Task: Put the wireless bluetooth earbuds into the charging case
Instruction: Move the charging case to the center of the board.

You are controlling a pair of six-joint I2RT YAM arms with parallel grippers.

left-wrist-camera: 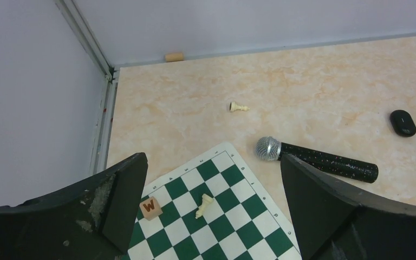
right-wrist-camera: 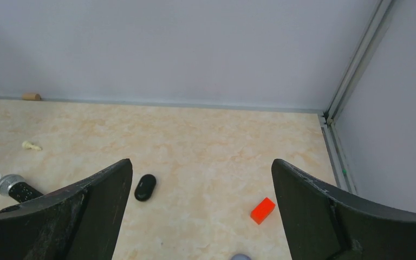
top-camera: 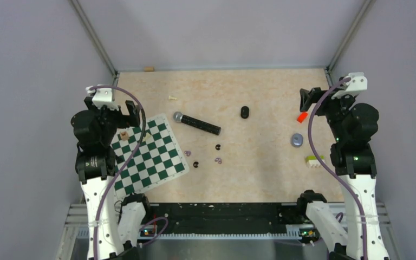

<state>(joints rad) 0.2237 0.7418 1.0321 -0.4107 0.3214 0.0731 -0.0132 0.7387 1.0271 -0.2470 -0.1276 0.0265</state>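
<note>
left gripper: fingers spread wide, nothing held; positioned over the far part of the chessboard.
earbuds: four are seen loose on the table, just right of the board. They are the leftmost purple bud, the lower black bud, the right purple bud and an upper black one. None is touched by a gripper.
black oval case: lies beyond the microphone, apart from the buds. It appears closed and is judged to be the charging case.
grey-blue round pod: lies near the right arm; possibly a second case, which cannot be confirmed.
right gripper: fingers spread, empty; held near the orange block.
done: nothing is judged done. No bud is seated and no case is opened.
left: the whole task, as judged. A case is to be opened and each bud picked and seated.
hidden: the buds are shown in neither wrist view. Bud orientation is too small to be read from above. Only the top edge of the grey pod is caught at the bottom of the right wrist view. The hinge side of the case cannot be made out.
</note>
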